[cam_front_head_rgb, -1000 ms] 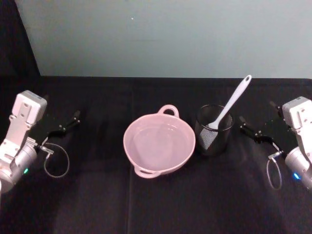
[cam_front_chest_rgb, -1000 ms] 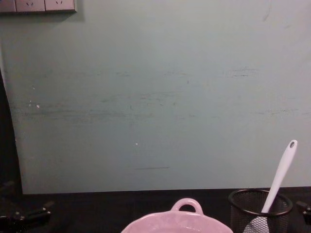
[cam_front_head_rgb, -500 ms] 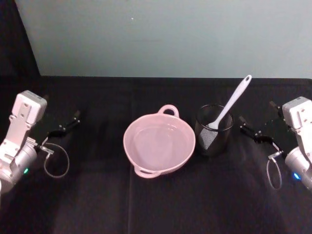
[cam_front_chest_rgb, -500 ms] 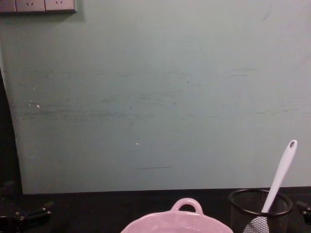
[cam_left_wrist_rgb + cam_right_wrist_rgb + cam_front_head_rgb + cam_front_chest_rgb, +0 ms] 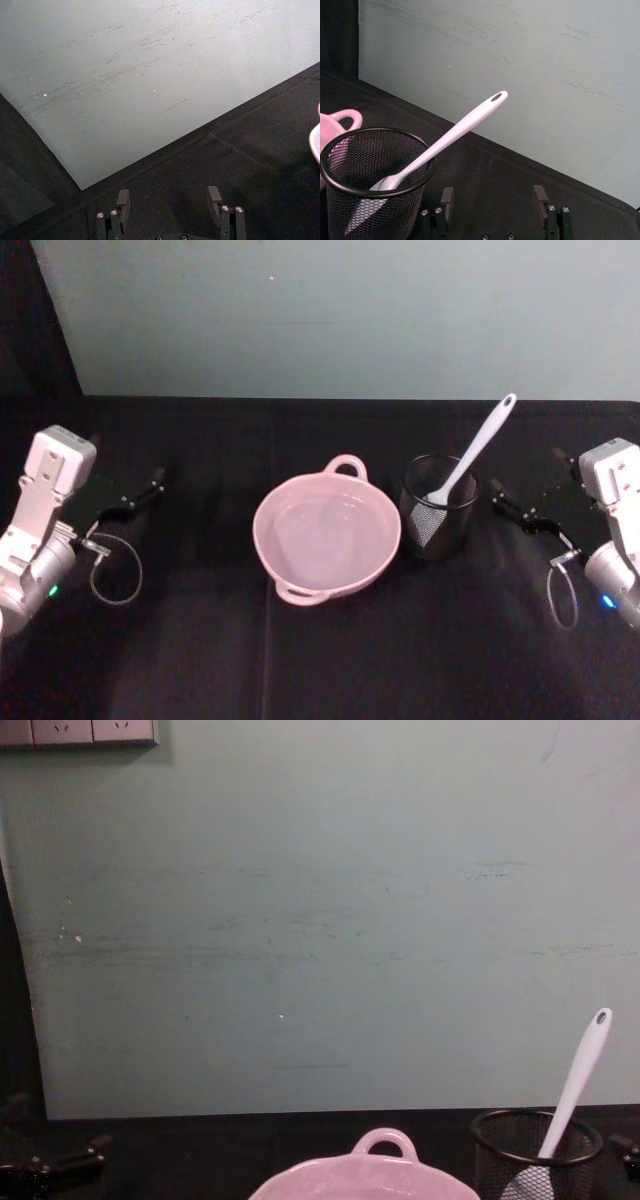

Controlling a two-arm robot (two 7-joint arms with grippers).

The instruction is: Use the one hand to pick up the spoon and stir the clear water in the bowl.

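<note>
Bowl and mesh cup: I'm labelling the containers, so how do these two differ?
The bowl is pale pink, solid-walled, with loop handles; the mesh cup is black see-through wire. The bowl is wide and shallow; the mesh cup is narrower and taller. The bowl holds clear water; the mesh cup holds the spoon, leaning out. Both stand upright, side by side on the black table, between the open left tool and right tool.

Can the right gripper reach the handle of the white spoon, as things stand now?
Probably yes. The spoon leans in the black mesh cup, and its handle sticks out well above the rim on the side of the right gripper, whose fingers stand open. Nothing lies between them.
</note>
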